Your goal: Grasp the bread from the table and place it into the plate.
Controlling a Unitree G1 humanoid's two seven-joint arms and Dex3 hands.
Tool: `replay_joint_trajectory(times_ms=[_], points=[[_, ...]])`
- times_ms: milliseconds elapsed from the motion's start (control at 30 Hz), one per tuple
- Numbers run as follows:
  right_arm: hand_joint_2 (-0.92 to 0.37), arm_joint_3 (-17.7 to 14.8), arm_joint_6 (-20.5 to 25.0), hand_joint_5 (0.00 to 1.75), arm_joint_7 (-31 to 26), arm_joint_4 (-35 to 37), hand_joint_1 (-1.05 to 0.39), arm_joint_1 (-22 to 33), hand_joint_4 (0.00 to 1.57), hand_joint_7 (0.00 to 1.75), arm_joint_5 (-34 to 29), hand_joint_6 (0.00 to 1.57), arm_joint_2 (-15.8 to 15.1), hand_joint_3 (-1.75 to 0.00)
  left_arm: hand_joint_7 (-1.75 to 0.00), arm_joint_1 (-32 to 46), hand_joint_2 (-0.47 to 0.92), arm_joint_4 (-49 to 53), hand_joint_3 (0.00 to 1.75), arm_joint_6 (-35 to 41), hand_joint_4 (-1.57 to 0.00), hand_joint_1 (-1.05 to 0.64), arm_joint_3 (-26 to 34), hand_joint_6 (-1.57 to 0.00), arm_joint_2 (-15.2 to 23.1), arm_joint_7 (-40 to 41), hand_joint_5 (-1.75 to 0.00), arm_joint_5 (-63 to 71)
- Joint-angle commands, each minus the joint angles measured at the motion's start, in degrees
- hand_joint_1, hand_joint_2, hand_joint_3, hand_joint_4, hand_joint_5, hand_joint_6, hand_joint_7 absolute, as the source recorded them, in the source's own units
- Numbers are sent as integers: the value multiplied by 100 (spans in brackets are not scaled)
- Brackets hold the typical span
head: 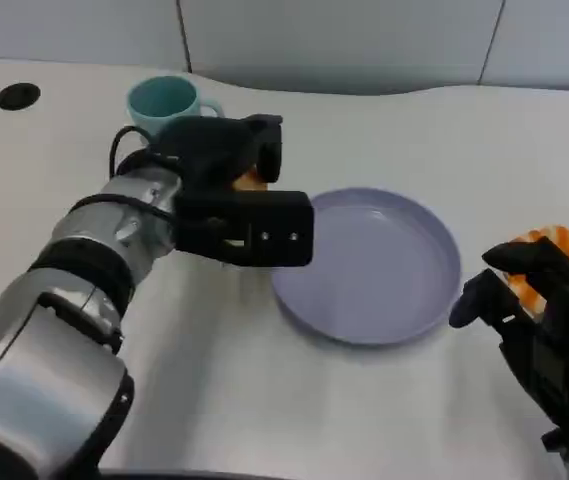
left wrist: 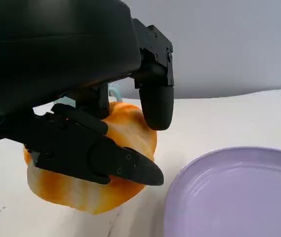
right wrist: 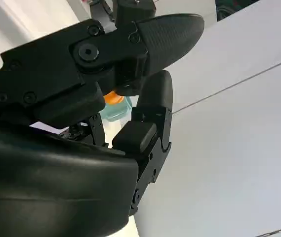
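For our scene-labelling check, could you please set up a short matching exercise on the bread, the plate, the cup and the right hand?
Things:
1. bread
2. plate
3. cup
4. right hand

States:
A. teal, standing behind the left hand
B. open, to the right of the plate
C. lilac, with nothing in it
D. orange and cream, held by the left hand

Pairs: 1-D, 2-C, 3-A, 4-B
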Motion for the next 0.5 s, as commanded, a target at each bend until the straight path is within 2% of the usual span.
replay_joint_trajectory(times_ms=[33,67,100,167,200,267,300,333,367,433,500], points=[[-92,-3,-174,170,-52,60,-57,-118,59,89,-83,76,44,-18,-175,-204,87,-18,0,-75,-74,-9,-99,-49,-64,129,-175,83],[-92,-6,-180,170,-50,65,-57,-121,59,89,-88,76,48,-18,-175,-206,87,-15,0,-77,-74,-9,-103,-49,-65,132,-175,81],[-92,-2,-199,170,-75,69,-57,-152,59,88,-99,76,84,-18,-164,-214,87,-4,1,-83,-75,-10,-149,-52,-136,101,-175,114],[-92,-2,-247,170,-82,95,-56,-209,60,89,-90,76,145,-19,-91,-225,84,15,1,-64,-77,-14,-248,-81,-255,84,-168,189],[-92,-6,-262,170,-73,111,-56,-228,60,89,-78,77,160,-19,-64,-226,84,21,0,-62,-78,-15,-288,-93,-297,79,-165,217],[-92,-19,-291,170,-46,141,-56,-251,60,90,-56,77,173,-19,-102,-214,83,24,0,-81,-76,-14,-381,-82,-352,195,-172,304],[-92,-27,-306,169,-33,153,-55,-262,60,89,-49,77,181,-19,-144,-205,83,25,1,-95,-78,-12,-434,-68,-378,284,-174,359],[-92,-29,-316,169,-58,148,-55,-272,60,89,-60,77,196,-18,-159,-199,83,30,1,-93,-79,-11,-446,-64,-428,312,-174,367],[-92,-29,-314,169,-83,134,-55,-276,61,89,-65,77,209,-18,-167,-198,84,36,1,-77,-79,-11,-459,-59,-482,329,-174,367],[-92,-22,-329,169,-119,109,-55,-278,61,88,-86,77,233,-18,-154,-194,84,43,1,-86,-78,-14,-457,-63,-563,329,-175,327],[-92,-4,-329,168,-165,28,-56,-246,61,86,-79,79,281,-16,-170,-188,85,47,1,-81,-79,-14,-476,-57,-646,322,-175,320]])
